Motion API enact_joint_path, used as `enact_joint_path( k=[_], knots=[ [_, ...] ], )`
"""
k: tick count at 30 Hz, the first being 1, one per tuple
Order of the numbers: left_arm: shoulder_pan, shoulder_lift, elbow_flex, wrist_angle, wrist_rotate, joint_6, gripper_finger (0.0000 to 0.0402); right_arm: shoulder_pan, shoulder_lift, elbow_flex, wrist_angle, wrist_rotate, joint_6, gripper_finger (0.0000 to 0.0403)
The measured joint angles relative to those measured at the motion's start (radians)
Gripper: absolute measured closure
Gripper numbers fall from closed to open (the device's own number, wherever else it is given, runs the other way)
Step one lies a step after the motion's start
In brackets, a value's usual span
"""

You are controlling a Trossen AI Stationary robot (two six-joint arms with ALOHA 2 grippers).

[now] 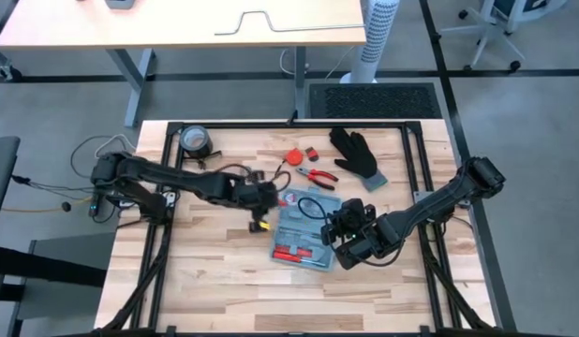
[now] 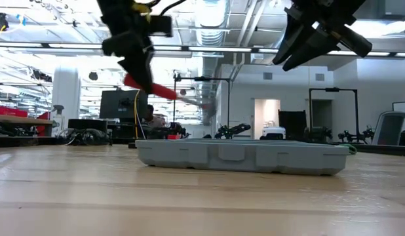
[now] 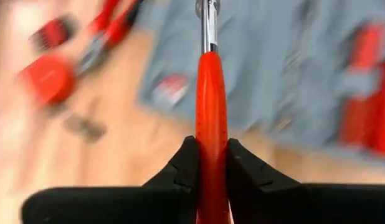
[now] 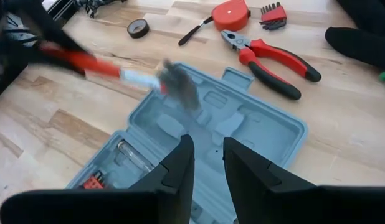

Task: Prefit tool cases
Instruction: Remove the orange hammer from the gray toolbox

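Note:
The light-blue tool case (image 1: 304, 229) lies open and flat on the table's middle, also in the low view (image 2: 245, 156) and the right wrist view (image 4: 223, 130). My left gripper (image 1: 268, 196) hangs over the case's left edge, shut on a red-handled tool (image 4: 96, 64) with a metal shaft and a dark, blurred head. My right gripper (image 1: 348, 231) hovers above the case's right side, its fingers (image 4: 174, 168) a little apart with nothing between them. My left gripper pinches the tool's red handle (image 3: 211, 134) between its two fingers. The fingers come from the table's left, slanting down, and the tool runs on forward along them. The tool is lifted clear, its shaft and head over the open case.
Beyond the case lie red-handled pliers (image 1: 318, 175), a red tape measure (image 1: 294, 156), a red bit set (image 4: 272, 14), a black glove (image 1: 357, 154) and a tape roll (image 1: 194, 140) at the far left. Red parts (image 1: 291, 251) sit in the case's near end. Bare wood spreads in front.

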Motion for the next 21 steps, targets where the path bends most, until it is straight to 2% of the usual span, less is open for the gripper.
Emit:
enact_joint_path(
  k=[4, 7, 14, 18, 21],
  knots=[
    [0.032, -0.043, -0.003, -0.164, -0.132, 0.004, 0.0361, -0.006, 0.000, 0.000, 0.000, 0.000, -0.005, 0.0308],
    [0.066, -0.072, -0.027, -0.223, -0.198, -0.019, 0.0361, -0.006, 0.000, 0.000, 0.000, 0.000, -0.006, 0.0308],
    [0.123, -0.119, -0.182, -0.292, -0.283, -0.113, 0.0361, -0.006, 0.000, 0.000, -0.007, 0.000, -0.007, 0.0308],
    [0.124, -0.124, -0.301, -0.282, -0.320, -0.195, 0.0361, -0.006, 0.000, 0.000, -0.007, 0.000, -0.008, 0.0308],
    [0.103, -0.120, -0.386, -0.233, -0.309, -0.256, 0.0361, -0.006, 0.000, 0.000, -0.007, 0.000, -0.010, 0.0308]
  ],
)
